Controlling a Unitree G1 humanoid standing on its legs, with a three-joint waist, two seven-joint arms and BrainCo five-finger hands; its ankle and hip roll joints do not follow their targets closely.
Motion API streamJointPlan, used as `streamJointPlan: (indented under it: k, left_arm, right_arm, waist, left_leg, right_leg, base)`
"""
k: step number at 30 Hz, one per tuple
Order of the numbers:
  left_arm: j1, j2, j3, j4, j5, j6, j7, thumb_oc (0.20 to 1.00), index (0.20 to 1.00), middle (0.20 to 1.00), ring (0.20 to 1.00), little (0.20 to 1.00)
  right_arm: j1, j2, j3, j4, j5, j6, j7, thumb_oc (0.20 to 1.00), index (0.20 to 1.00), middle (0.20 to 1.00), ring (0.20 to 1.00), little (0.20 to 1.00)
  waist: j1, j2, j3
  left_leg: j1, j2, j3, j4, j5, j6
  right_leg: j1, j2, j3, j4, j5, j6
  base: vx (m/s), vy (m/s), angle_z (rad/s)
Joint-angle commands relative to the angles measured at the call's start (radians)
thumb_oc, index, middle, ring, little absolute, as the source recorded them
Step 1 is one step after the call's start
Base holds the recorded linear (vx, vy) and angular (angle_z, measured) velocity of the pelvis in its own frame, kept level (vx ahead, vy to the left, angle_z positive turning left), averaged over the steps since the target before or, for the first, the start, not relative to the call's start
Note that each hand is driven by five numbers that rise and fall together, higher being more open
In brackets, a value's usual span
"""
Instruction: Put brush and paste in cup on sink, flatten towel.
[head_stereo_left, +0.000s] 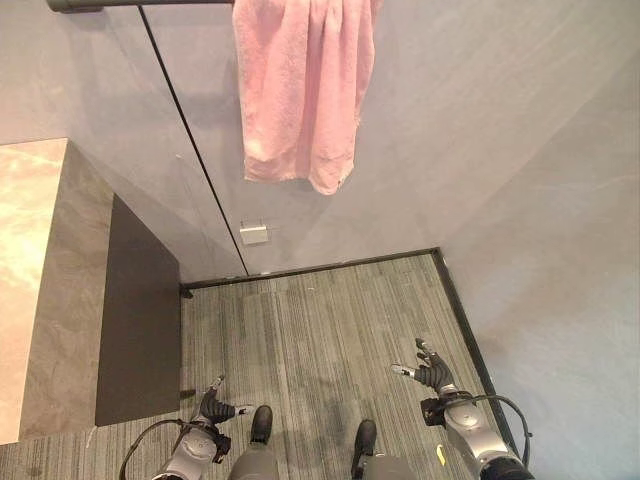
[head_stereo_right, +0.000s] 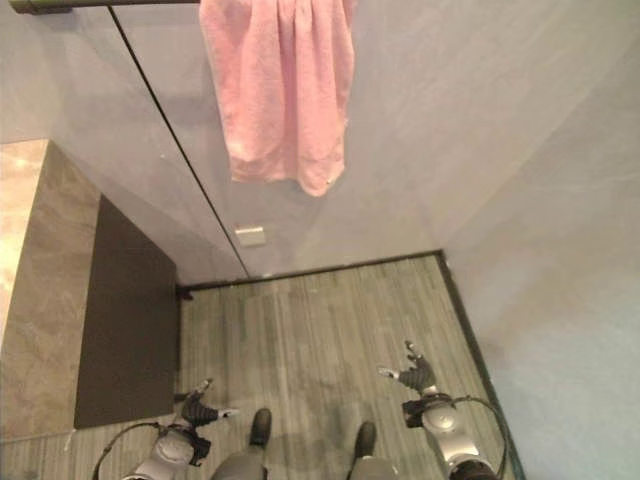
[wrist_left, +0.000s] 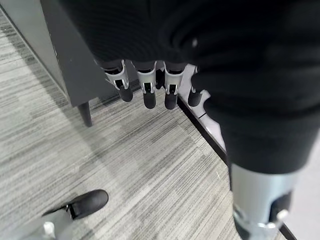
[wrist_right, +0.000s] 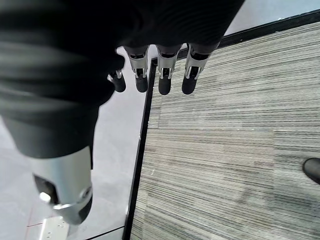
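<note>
A pink towel (head_stereo_left: 300, 90) hangs at twelve o'clock from a dark rail (head_stereo_left: 140, 4) on the grey wall (head_stereo_left: 480, 120), bunched along the rail rather than spread flat. Its long axis runs straight down the wall, and the ragged lower edge points toward the floor, dipping lowest at the corner toward five o'clock. Just below it a small pale outlet plate (head_stereo_left: 254, 234) sits low on the wall. At nine o'clock stands the sink counter (head_stereo_left: 30, 260) with a marbled stone top and a dark front panel (head_stereo_left: 140, 320). The striped grey carpet (head_stereo_left: 320, 330) fills the middle ground, edged by a black skirting strip (head_stereo_left: 310, 267). The left hand (head_stereo_left: 214, 406) hangs low at seven o'clock above the carpet, well apart from the towel; in its wrist view the fingers (wrist_left: 145, 87) are straight and relaxed, holding nothing. The right hand (head_stereo_left: 432, 372) hangs at five o'clock near the skirting, and its fingers (wrist_right: 165, 75) likewise hang loose and empty over the carpet edge.
</note>
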Motion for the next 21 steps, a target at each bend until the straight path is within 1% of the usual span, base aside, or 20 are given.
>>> streamJointPlan:
  k: [1,2,3,4,5,6,8,9,11,12,13,14,16,18,19,21]
  left_arm:
    - [-0.039,-0.008,0.022,0.008,-0.030,-0.026,0.022,1.000,1.000,1.000,1.000,1.000]
    - [-0.049,-0.012,0.023,0.012,-0.029,-0.024,0.026,1.000,1.000,1.000,1.000,1.000]
    - [-0.056,-0.015,0.021,0.011,-0.032,-0.022,0.027,1.000,1.000,1.000,1.000,1.000]
    - [-0.082,-0.021,0.015,-0.001,-0.038,-0.016,0.027,1.000,1.000,1.000,1.000,1.000]
    - [-0.092,-0.025,0.013,0.003,-0.039,-0.013,0.027,1.000,1.000,1.000,1.000,1.000]
    - [-0.097,-0.027,0.011,0.008,-0.034,-0.012,0.028,1.000,1.000,1.000,1.000,1.000]
    - [-0.098,-0.027,0.004,0.008,-0.023,-0.010,0.029,1.000,1.000,1.000,1.000,1.000]
    - [-0.098,-0.027,0.004,0.008,-0.023,-0.010,0.029,1.000,1.000,1.000,1.000,1.000]
    - [-0.096,-0.027,0.005,0.014,-0.017,-0.009,0.031,1.000,1.000,1.000,1.000,1.000]
    - [-0.095,-0.026,0.006,0.017,-0.018,-0.008,0.031,1.000,1.000,1.000,1.000,1.000]
    - [-0.093,-0.030,0.010,0.027,-0.024,-0.008,0.032,1.000,1.000,1.000,1.000,1.000]
    - [-0.091,-0.029,0.012,0.028,-0.025,-0.007,0.030,1.000,1.000,1.000,1.000,1.000]
    - [-0.079,-0.025,0.018,0.038,-0.014,-0.001,0.021,1.000,1.000,1.000,1.000,1.000]
    - [-0.073,-0.024,0.015,0.044,-0.004,0.001,0.016,1.000,1.000,1.000,1.000,1.000]
    - [-0.073,-0.024,0.015,0.044,-0.004,0.001,0.016,1.000,1.000,1.000,1.000,1.000]
    - [-0.069,-0.016,0.015,0.046,-0.008,0.003,0.010,1.000,1.000,1.000,1.000,1.000]
  right_arm:
    - [-0.037,-0.066,0.022,-0.040,-0.017,-0.039,-0.002,1.000,1.000,1.000,1.000,1.000]
    - [-0.035,-0.068,0.016,-0.040,-0.010,-0.040,-0.004,1.000,1.000,1.000,1.000,1.000]
    - [-0.029,-0.074,0.006,-0.044,-0.003,-0.041,-0.008,1.000,1.000,1.000,1.000,1.000]
    - [-0.024,-0.080,-0.008,-0.042,0.012,-0.037,-0.024,1.000,1.000,1.000,1.000,1.000]
    - [-0.025,-0.077,-0.010,-0.037,0.018,-0.035,-0.027,1.000,1.000,1.000,1.000,1.000]
    - [-0.021,-0.073,-0.013,-0.033,0.018,-0.033,-0.030,1.000,1.000,1.000,1.000,1.000]
    - [-0.017,-0.066,-0.016,-0.022,0.013,-0.029,-0.034,1.000,1.000,1.000,1.000,1.000]
    - [-0.016,-0.066,-0.016,-0.022,0.013,-0.029,-0.034,1.000,1.000,1.000,1.000,1.000]
    - [-0.013,-0.059,-0.013,-0.009,0.006,-0.028,-0.034,1.000,1.000,1.000,1.000,1.000]
    - [-0.015,-0.057,-0.009,-0.004,-0.001,-0.027,-0.035,1.000,1.000,1.000,1.000,1.000]
    - [-0.016,-0.055,-0.006,-0.002,-0.003,-0.026,-0.033,1.000,1.000,1.000,1.000,1.000]
    - [-0.015,-0.055,-0.004,-0.003,-0.005,-0.026,-0.030,1.000,1.000,1.000,1.000,1.000]
    - [-0.009,-0.046,-0.003,0.000,-0.013,-0.020,-0.021,1.000,1.000,1.000,1.000,1.000]
    - [-0.004,-0.036,-0.010,0.013,-0.017,-0.016,-0.024,1.000,1.000,1.000,1.000,1.000]
    - [-0.004,-0.036,-0.010,0.014,-0.017,-0.016,-0.024,1.000,1.000,1.000,1.000,1.000]
    - [-0.004,-0.024,-0.020,0.020,-0.007,-0.013,-0.022,1.000,1.000,1.000,1.000,1.000]
  waist:
    - [0.010,0.023,0.024]
    - [0.006,0.027,0.028]
    - [-0.005,0.031,0.033]
    - [-0.029,0.036,0.045]
    - [-0.034,0.034,0.043]
    - [-0.039,0.036,0.038]
    - [-0.042,0.046,0.023]
    - [-0.042,0.045,0.022]
    - [-0.042,0.049,0.011]
    - [-0.040,0.050,0.006]
    - [-0.036,0.046,0.007]
    - [-0.034,0.043,0.010]
    - [-0.030,0.042,0.006]
    - [-0.032,0.038,-0.005]
    - [-0.031,0.037,-0.005]
    - [-0.033,0.031,-0.013]
  left_leg:
    - [0.081,-0.011,0.001,0.074,-0.043,-0.022]
    - [0.069,-0.013,0.024,0.096,-0.035,-0.027]
    - [0.052,-0.007,0.081,0.117,-0.021,-0.033]
    - [-0.006,0.019,0.255,0.140,0.021,-0.035]
    - [-0.014,0.017,0.297,0.143,0.009,-0.026]
    - [-0.015,0.012,0.317,0.134,0.006,-0.024]
    - [-0.010,0.008,0.326,0.081,0.016,-0.015]
    - [-0.009,0.008,0.326,0.079,0.017,-0.015]
    - [-0.008,0.007,0.318,0.039,0.037,-0.014]
    - [-0.014,0.010,0.314,0.019,0.050,-0.015]
    - [-0.059,0.030,0.316,0.025,0.089,-0.028]
    - [-0.070,0.039,0.327,0.030,0.099,-0.031]
    - [-0.045,0.037,0.341,0.037,0.072,-0.016]
    - [-0.042,0.027,0.344,0.069,0.046,0.001]
    - [-0.043,0.027,0.345,0.070,0.045,0.001]
    - [-0.037,0.013,0.356,0.110,0.006,0.026]
  right_leg:
    - [-0.082,0.047,0.035,0.068,0.014,-0.023]
    - [-0.071,0.049,0.027,0.065,0.007,-0.026]
    - [-0.058,0.045,0.012,0.059,0.002,-0.028]
    - [-0.039,0.034,-0.019,0.054,-0.004,-0.027]
    - [-0.035,0.032,-0.029,0.051,-0.002,-0.027]
    - [-0.031,0.034,-0.036,0.045,-0.001,-0.027]
    - [-0.028,0.041,-0.044,0.036,0.003,-0.022]
    - [-0.028,0.041,-0.044,0.036,0.003,-0.022]
    - [-0.024,0.044,-0.036,0.031,0.005,-0.018]
    - [-0.020,0.045,-0.028,0.029,0.003,-0.015]
    - [-0.002,0.037,-0.018,0.031,0.000,-0.011]
    - [0.014,0.034,-0.008,0.033,-0.005,-0.010]
    - [0.024,0.036,0.010,0.059,-0.027,-0.011]
    - [0.032,0.015,0.029,0.095,-0.040,-0.005]
    - [0.031,0.014,0.030,0.097,-0.040,-0.005]
    - [0.015,-0.006,0.065,0.185,-0.057,0.003]
  base:
    - [0.11,-0.129,-0.09]
    - [0.08,-0.097,-0.05]
    - [0.05,-0.090,0.03]
    - [0.04,-0.080,0.24]
    - [0.05,-0.071,0.63]
    - [0.09,-0.045,0.72]
    - [0.10,-0.001,0.43]
    - [0.08,0.027,0.13]
    - [0.12,0.057,0.02]
    - [0.22,0.150,-0.06]
    - [0.24,0.181,-0.05]
    - [0.25,0.198,-0.06]
    - [0.19,0.169,-0.19]
    - [0.13,0.157,-0.31]
    - [0.11,0.151,-0.20]
    - [0.11,0.195,-0.14]
